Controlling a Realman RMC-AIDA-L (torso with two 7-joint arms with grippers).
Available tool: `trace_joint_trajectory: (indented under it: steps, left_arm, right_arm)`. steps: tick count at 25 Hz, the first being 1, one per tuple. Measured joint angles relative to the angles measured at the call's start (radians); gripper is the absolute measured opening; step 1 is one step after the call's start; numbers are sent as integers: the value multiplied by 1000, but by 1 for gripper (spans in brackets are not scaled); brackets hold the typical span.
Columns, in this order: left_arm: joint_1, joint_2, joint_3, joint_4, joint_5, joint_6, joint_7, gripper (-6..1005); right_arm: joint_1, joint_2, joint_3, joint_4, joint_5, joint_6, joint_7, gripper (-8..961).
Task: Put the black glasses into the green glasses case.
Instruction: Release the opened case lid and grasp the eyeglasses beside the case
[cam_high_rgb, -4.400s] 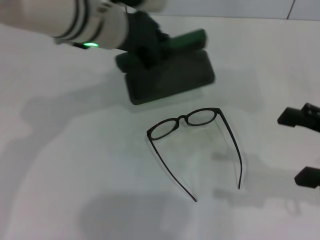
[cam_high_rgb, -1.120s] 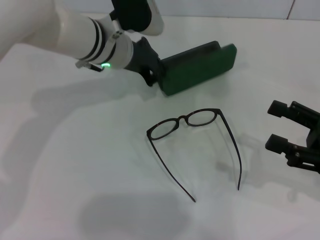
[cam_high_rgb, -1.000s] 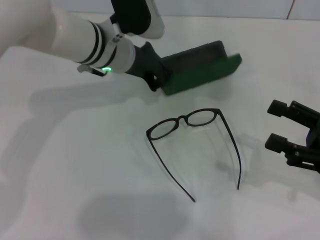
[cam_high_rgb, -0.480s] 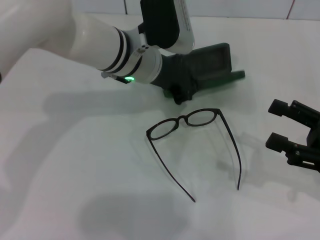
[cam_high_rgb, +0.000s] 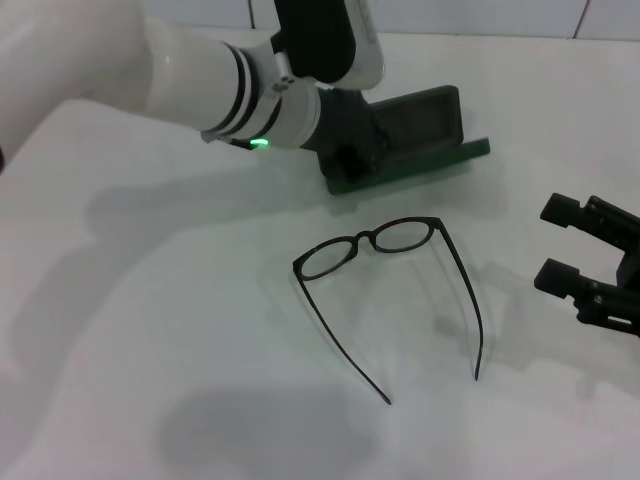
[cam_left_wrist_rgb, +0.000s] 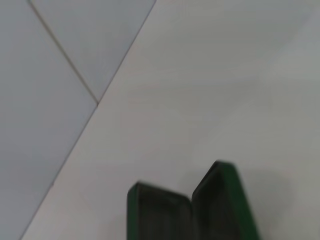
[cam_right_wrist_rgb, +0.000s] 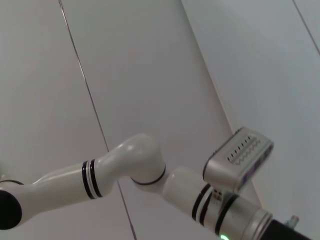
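My left fingers (cam_high_rgb: 345, 160) sit at the near-left end of the green glasses case (cam_high_rgb: 425, 135), which lies open at the far side of the tabletop (cam_high_rgb: 150, 350); whether they grip it I cannot tell. The black glasses (cam_high_rgb: 385, 270) lie nearer me, lenses toward the case, temple arms trailing back my way. My right fingers (cam_high_rgb: 575, 250) are spread wide, holding nothing, just off the right temple arm. Yet my left hand looks nearer the frame.

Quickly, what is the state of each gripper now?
Left gripper: at the green glasses case, fingers hidden; cannot tell.
Right gripper: open, empty.
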Motion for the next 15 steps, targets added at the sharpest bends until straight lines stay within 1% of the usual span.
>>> trace_joint_trajectory:
  steps: [4,6,13,15]
  left_arm:
    - [-12,-1,37,-56,0,-57,0,22]
    - [-14,-1,46,-69,-1,-64,0,25]
    - [-10,-1,75,-71,-16,-12,0,35]
    - [9,-2,97,-72,-25,2,0,38]
  right_arm:
    - [4,-1,2,0,0,10,0,853]
    - [6,-1,2,0,-2,17,0,853]
    - [8,-2,2,0,-3,20,0,853]
    - [8,-2,2,0,-3,21,0,853]
